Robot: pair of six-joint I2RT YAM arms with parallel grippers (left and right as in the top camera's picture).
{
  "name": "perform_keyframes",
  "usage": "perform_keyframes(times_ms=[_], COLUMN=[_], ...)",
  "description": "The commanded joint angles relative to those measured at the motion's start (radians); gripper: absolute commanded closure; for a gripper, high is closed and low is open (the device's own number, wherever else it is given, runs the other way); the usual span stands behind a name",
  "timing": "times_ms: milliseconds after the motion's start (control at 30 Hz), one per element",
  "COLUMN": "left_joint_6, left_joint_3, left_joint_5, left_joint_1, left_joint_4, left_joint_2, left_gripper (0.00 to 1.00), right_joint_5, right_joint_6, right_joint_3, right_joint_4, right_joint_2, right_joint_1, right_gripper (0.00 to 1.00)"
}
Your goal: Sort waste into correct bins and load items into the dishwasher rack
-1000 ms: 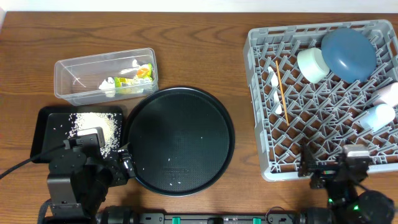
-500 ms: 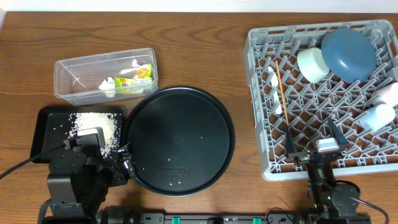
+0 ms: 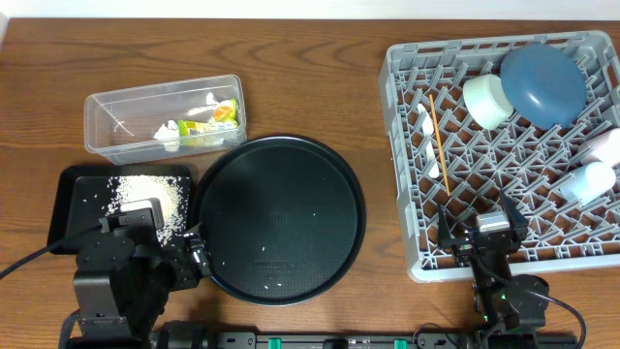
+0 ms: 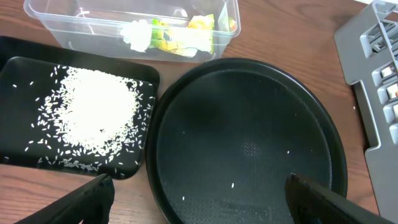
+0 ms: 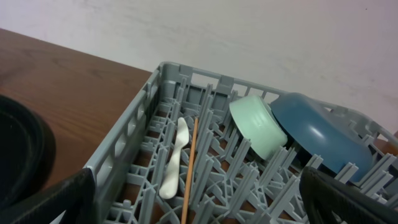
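The grey dishwasher rack (image 3: 399, 155) holds a dark-blue bowl (image 3: 542, 82), a mint bowl (image 3: 487, 101), a white utensil (image 3: 426, 141), a wooden stick (image 3: 438, 141), a pink cup (image 3: 606, 145) and a light-blue cup (image 3: 593, 180). My right gripper (image 3: 481, 230) hovers open and empty over the rack's front edge. The clear tub (image 3: 116, 107) contains the snack wrapper (image 3: 211, 118) and white scraps (image 3: 168, 131). Rice (image 3: 150, 199) lies heaped in the shallow black tray (image 3: 73, 208). My left gripper (image 4: 198, 186) is open and empty above the near left edge of the round black tray (image 4: 249, 124).
The round black tray (image 3: 281, 218) sits mid-table with a few stray rice grains on it. It touches the shallow tray on its left. Bare wooden table separates it from the rack. The left arm's body (image 3: 111, 276) fills the front left corner.
My right gripper has swung and shifted left along the rack's front edge, still open. The left arm and all objects have stayed put.
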Motion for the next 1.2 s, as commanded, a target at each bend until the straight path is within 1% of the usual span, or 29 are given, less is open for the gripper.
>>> perform_keyframes(times_ms=[0, 800, 967, 1067, 1167], left_joint_6=[-0.010, -0.010, -0.005, 0.028, 0.075], left_joint_3=[-0.004, -0.004, -0.007, -0.037, -0.113], left_joint_5=[-0.001, -0.001, -0.065, -0.084, -0.084], left_joint_1=[0.003, 0.003, 0.003, 0.003, 0.003], left_joint_4=[0.001, 0.002, -0.028, -0.004, 0.072], left_joint_2=[-0.003, -0.004, -0.011, -0.043, -0.109], left_gripper=[0.11, 0.11, 0.11, 0.11, 0.11], right_joint_5=[0.008, 0.008, 0.008, 0.008, 0.008], right_joint_6=[0.016, 0.016, 0.016, 0.016, 0.016], right_joint_3=[-0.002, -0.002, -0.002, -0.002, -0.002], right_joint_4=[-0.005, -0.005, -0.005, -0.005, -0.005], right_joint_2=[-0.006, -0.006, -0.006, -0.006, -0.006], right_joint_1=[0.007, 0.007, 0.007, 0.007, 0.007], right_gripper=[0.01, 0.01, 0.01, 0.01, 0.01])
